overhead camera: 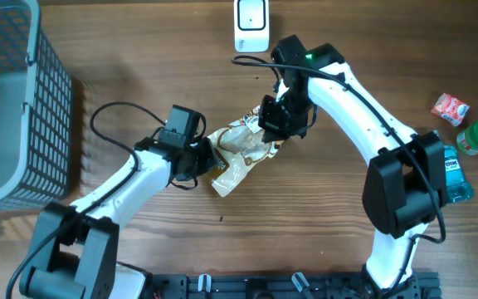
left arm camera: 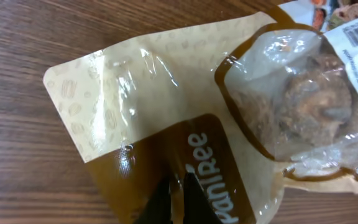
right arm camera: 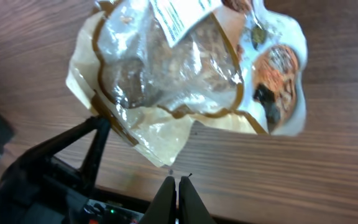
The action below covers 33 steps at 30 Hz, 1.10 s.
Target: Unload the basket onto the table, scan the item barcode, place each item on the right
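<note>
Two claws are pressed together: the left claw (left arm camera: 180,186) pinches what looks like a brown fold of the bag (overhead camera: 241,152), while the right claw (right arm camera: 179,186) shows nothing between its tips, the bag lying just ahead of them on the tabletop (overhead camera: 305,237). Turn the white label (right arm camera: 180,17) toward the scanner (overhead camera: 251,25) beyond the right claw, keeping the film flat. Label print is blurred; any bars are unreadable.

1 bag (overhead camera: 241,154), 1 basket (overhead camera: 52,108), perhaps 2 bottles (overhead camera: 456,173)
</note>
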Motion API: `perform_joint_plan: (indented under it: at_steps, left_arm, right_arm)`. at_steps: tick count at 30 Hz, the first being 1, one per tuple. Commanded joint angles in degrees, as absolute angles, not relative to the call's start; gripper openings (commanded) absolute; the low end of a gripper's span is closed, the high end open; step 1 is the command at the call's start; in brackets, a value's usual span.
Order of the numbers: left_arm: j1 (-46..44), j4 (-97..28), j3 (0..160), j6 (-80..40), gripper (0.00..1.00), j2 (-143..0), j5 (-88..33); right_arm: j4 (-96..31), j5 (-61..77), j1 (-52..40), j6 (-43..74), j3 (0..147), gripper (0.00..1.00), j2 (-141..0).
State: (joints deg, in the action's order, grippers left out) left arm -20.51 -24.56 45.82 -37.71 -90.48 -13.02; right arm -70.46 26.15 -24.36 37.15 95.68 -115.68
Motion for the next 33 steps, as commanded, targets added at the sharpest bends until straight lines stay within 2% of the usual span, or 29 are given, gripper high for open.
perform_joint_plan:
  at_steps: [1, 6, 14, 21, 29, 33]
  left_arm:
    - [-20.51, -23.07, 45.15, -39.51, 0.04, -93.97, -13.72]
    - [-20.49, -22.00, 45.15, -39.48, 0.04, -95.77, -13.37]
    - [-20.49, -22.28, 45.10, -39.48, 0.04, -95.77, -12.12]
    - [-20.49, -23.55, 44.95, -39.48, 0.04, -95.77, -10.37]
    - [-20.49, -23.73, 44.88, -39.48, 0.04, -95.81, -10.33]
    - [-20.49, -23.29, 43.88, -39.51, 0.04, -95.81, -9.76]
  right_arm:
    - [-68.99, 26.30, -24.47, 37.76, 93.97, 0.05, -116.29]
    - [-66.24, 26.20, -24.58, 38.11, 89.47, 0.05, -119.77]
    - [-65.28, 17.43, -24.36, 41.25, 89.43, 0.04, -121.64]
    - [-60.55, 17.52, -24.32, 41.93, 89.54, 0.05, -126.15]
    - [-66.17, 13.21, -24.58, 40.18, 91.44, 0.05, -120.51]
    - [-63.83, 21.37, -24.58, 35.99, 91.55, 0.05, -115.22]
